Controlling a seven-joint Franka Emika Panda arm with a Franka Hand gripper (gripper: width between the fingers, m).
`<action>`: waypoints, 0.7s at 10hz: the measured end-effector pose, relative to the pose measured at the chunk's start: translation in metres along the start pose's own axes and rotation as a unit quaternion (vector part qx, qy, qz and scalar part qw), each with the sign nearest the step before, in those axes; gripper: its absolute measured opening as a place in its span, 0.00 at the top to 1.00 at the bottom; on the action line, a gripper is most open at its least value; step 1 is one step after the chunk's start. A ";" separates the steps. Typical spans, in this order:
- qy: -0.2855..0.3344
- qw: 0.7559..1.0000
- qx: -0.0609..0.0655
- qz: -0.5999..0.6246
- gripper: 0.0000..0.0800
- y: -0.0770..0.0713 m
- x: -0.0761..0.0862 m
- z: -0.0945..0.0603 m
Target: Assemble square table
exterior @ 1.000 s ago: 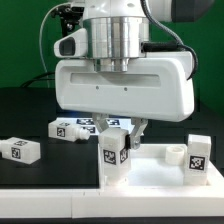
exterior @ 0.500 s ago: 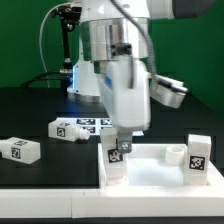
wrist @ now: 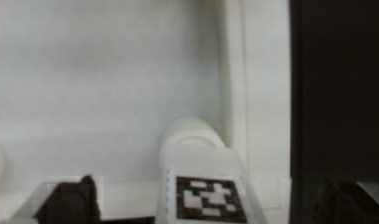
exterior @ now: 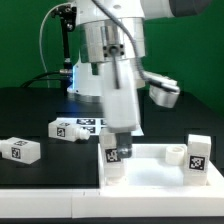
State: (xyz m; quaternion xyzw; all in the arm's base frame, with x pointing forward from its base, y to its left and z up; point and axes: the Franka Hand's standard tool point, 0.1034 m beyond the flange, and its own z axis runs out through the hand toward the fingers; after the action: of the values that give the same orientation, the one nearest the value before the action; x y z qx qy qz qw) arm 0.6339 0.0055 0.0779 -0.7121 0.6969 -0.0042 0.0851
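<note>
The white square table top (exterior: pixel 165 172) lies at the front right of the exterior view; it also shows in the wrist view (wrist: pixel 97 90). A white tagged leg (exterior: pixel 113 156) stands upright in its corner socket on the exterior view's left and also shows in the wrist view (wrist: pixel 207 180). My gripper (exterior: pixel 117 141) is straight above this leg. In the wrist view my gripper (wrist: pixel 212 205) straddles the leg with its dark fingers (wrist: pixel 70 203) apart from it on both sides, open. A second leg (exterior: pixel 198 157) stands at the top's right corner.
Two loose tagged legs lie on the black table on the exterior view's left, one (exterior: pixel 20 150) near the front and one (exterior: pixel 68 128) farther back. The marker board (exterior: pixel 92 123) lies behind the gripper. A round socket (exterior: pixel 176 153) is beside the right leg.
The gripper has turned less than a quarter turn about its vertical axis over the leg. The leg sits at about the same height in its socket.
</note>
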 end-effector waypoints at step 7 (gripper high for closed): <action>0.019 0.872 -0.013 -0.488 0.19 -0.002 0.010 -0.007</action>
State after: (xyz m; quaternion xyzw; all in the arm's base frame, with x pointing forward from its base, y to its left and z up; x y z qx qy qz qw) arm 0.6353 -0.0055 0.0841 -0.9625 0.2620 -0.0493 0.0498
